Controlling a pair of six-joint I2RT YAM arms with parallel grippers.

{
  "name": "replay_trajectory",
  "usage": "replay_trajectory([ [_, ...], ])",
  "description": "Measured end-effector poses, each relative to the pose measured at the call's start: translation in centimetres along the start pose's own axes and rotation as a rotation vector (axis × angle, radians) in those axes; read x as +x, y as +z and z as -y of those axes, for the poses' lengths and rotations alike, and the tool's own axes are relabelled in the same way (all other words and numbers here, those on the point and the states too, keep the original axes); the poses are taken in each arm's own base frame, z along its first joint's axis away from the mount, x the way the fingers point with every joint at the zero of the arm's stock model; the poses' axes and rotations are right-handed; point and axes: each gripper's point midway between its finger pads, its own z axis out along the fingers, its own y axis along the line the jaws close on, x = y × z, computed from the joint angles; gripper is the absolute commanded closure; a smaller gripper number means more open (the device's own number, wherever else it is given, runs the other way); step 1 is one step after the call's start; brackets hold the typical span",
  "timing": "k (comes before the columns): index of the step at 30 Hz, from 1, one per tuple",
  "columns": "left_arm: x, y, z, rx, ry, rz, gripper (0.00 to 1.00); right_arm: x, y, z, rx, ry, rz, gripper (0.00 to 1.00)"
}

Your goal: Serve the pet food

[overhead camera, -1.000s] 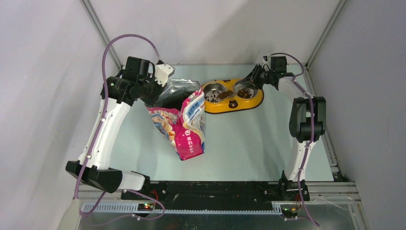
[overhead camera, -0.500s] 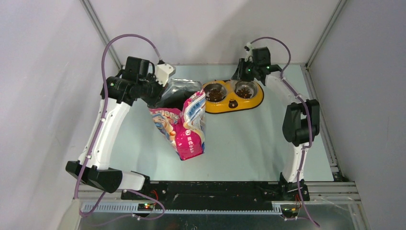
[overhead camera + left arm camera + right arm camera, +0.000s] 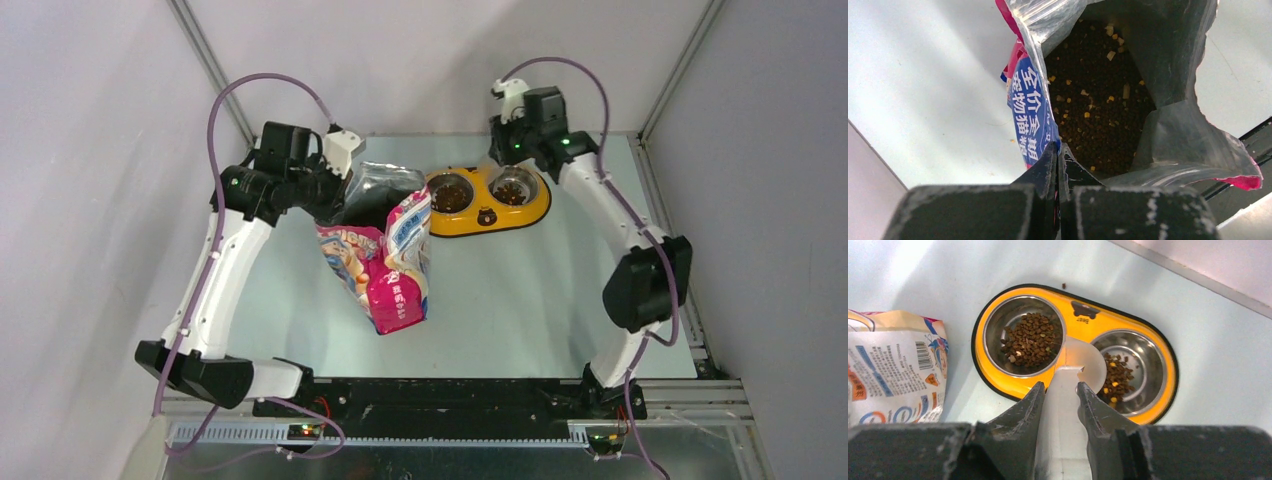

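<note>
Scoop (image 3: 1068, 385) — now higher above kibble (image 3: 1030, 340)

There are one cat food bag (image 3: 385, 275), one yellow double bowl (image 3: 1075, 327) with two steel cups (image 3: 998, 327) (image 3: 1148, 352), two helpings of kibble (image 3: 1030, 340) (image 3: 1118, 377), one clear scoop (image 3: 1075, 365) and two robot arms (image 3: 222, 275) (image 3: 600, 205).

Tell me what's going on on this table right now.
The left end effector is shut on the rim of the cat food bag, holding it open with kibble visible inside. The right end effector grips a clear plastic scoop above the yellow double bowl. Both steel cups hold kibble, the one nearer the bag more.
</note>
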Motion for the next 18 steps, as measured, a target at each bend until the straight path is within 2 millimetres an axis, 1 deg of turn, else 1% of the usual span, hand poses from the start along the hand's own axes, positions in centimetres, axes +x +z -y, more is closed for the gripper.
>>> replay_trajectory([
  [1, 0.1, 0.0, 0.1, 0.0, -0.006, 0.002, 0.89, -0.4, -0.8, 0.5, 0.0, 0.007, 0.012, 1.0],
  [2, 0.2, 0.1, 0.1, -0.001, -0.013, 0.006, 0.74, -1.0, -2.1, 1.3, -0.006, 0.028, 0.028, 1.0],
  [3, 0.3, 0.0, 0.1, -0.003, -0.017, 0.008, 0.66, -1.3, -3.0, 1.9, -0.013, 0.055, 0.04, 1.0],
  [4, 0.2, -0.1, 0.1, -0.005, -0.022, 0.012, 0.52, -1.7, -4.2, 2.7, -0.023, 0.089, 0.052, 1.0],
  [5, 0.1, -0.1, 0.1, -0.009, -0.033, 0.02, 0.43, -1.9, -5.3, 3.2, -0.039, 0.123, 0.061, 1.0],
  [7, -0.2, -0.2, -0.1, -0.023, -0.064, 0.032, 0.36, -2.4, -7.4, 4.2, -0.077, 0.201, 0.069, 1.0],
  [8, -0.3, -0.2, -0.3, -0.034, -0.079, 0.035, 0.35, -2.9, -8.3, 4.6, -0.097, 0.239, 0.076, 1.0],
  [10, -0.4, -0.2, -0.7, -0.056, -0.108, 0.039, 0.34, -4.5, -10.0, 4.7, -0.139, 0.302, 0.103, 1.0],
  [12, -0.4, -0.1, -1.2, -0.082, -0.138, 0.04, 0.36, -7.0, -11.8, 4.1, -0.192, 0.352, 0.153, 1.0],
  [13, -0.5, -0.1, -1.5, -0.099, -0.154, 0.038, 0.37, -8.6, -13.0, 3.4, -0.224, 0.371, 0.19, 1.0],
  [14, -0.6, 0.0, -1.8, -0.112, -0.167, 0.038, 0.39, -9.8, -13.8, 2.9, -0.248, 0.378, 0.216, 1.0],
  [16, -1.0, 0.3, -2.5, -0.139, -0.187, 0.038, 0.44, -12.4, -15.5, 0.8, -0.314, 0.364, 0.272, 1.0],
  [18, -1.5, 0.6, -3.1, -0.162, -0.205, 0.041, 0.52, -14.3, -16.9, -2.2, -0.393, 0.33, 0.309, 1.0],
])
